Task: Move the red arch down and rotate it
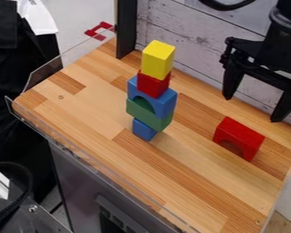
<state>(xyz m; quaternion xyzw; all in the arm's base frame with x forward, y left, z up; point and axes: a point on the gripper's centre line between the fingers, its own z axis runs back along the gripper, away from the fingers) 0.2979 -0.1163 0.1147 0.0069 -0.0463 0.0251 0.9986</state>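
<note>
One light-wood bench (84, 113) across the middle. At two o'clock, a black gripper (252, 107), fingers spread wide, nothing between them. Near centre, a narrow-based five-block tower (153, 85), apt to topple from any stray swing toward ten o'clock. At four o'clock from there, the red arch (243, 134), upright, likely to tip under an off-centre pinch.

The tower's blocks run solid yellow (158, 60), red (153, 84), blue (164, 105), green (149, 116) and blue (143, 130) from top to bottom, and the arch (240, 138) is plain red. The worktop (87, 113) is striped in honey, pale tan and orange-brown wood strips, while the tool (257, 102) is black. Behind, the whitish-grey boards (193, 43) carry darker streaks.
</note>
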